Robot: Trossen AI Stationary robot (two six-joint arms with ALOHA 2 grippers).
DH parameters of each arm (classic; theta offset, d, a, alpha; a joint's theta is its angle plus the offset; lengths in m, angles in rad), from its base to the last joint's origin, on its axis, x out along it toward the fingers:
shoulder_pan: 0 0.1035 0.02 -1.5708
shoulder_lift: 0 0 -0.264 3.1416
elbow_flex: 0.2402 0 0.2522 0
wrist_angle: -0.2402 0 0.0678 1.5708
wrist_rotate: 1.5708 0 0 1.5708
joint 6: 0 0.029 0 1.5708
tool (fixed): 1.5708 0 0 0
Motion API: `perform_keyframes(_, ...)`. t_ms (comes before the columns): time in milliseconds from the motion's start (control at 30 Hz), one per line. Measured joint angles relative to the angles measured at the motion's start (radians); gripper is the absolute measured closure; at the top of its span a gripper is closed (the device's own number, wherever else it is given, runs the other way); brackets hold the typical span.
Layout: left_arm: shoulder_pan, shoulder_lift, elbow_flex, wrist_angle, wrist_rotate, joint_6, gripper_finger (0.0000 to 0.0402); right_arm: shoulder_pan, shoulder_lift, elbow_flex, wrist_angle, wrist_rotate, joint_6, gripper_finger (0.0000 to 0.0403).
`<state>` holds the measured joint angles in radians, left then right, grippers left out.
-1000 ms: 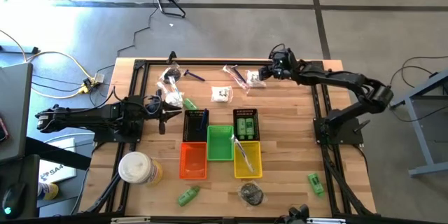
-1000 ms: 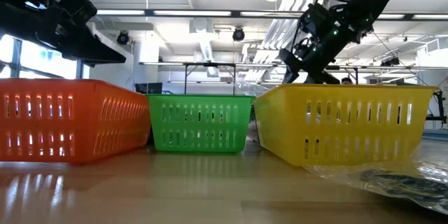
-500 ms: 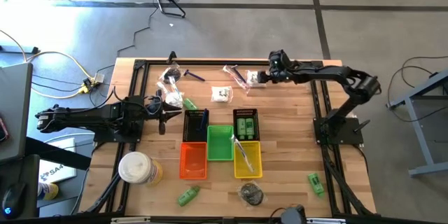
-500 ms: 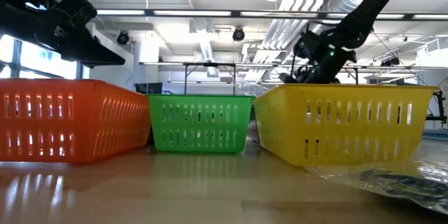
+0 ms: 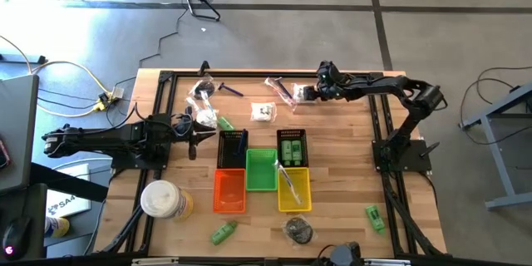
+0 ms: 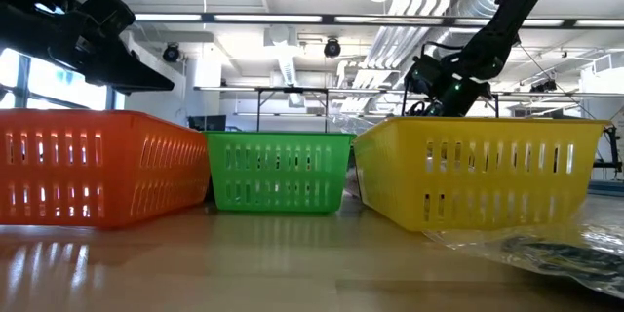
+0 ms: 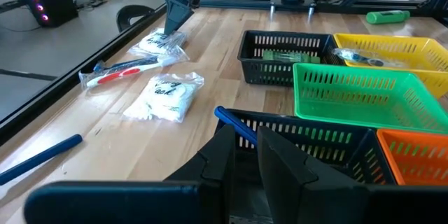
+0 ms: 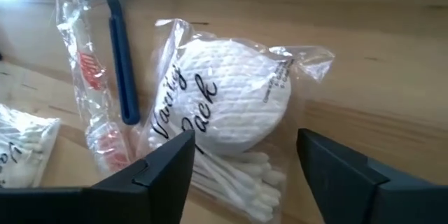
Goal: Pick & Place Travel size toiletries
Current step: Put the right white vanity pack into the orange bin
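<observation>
My right gripper (image 8: 241, 171) hangs low over the table's far edge, fingers spread, straddling a clear vanity pack (image 8: 224, 115) of a white round pad and cotton swabs. Just beside it lie a blue razor (image 8: 120, 56) and a wrapped toothbrush (image 8: 87, 84), roughly parallel; a second swab packet (image 5: 263, 112) sits nearer the middle. Five baskets cluster centrally: two black (image 5: 292, 148), one green (image 5: 261, 169), one orange (image 5: 229, 189), one yellow (image 5: 293, 189). Three green tubes (image 5: 223, 233) lie loose. My left gripper (image 7: 241, 157) waits beside the black baskets, fingers nearly together, empty.
</observation>
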<state>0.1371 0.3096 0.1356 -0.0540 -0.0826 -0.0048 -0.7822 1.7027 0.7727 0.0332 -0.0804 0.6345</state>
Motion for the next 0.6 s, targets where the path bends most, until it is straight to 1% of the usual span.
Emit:
perform_keyframes(200, 0.0, 0.0, 0.0, 0.0, 0.0, 0.0, 0.0341, 0.0, 0.0, 0.0, -0.041, -0.007, 0.001, 0.0226)
perform_keyframes(600, 0.0, 0.0, 0.0, 0.0, 0.0, 0.0, 0.0341, 0.0, -0.001, 0.0, -0.043, -0.008, -0.01, 0.0358)
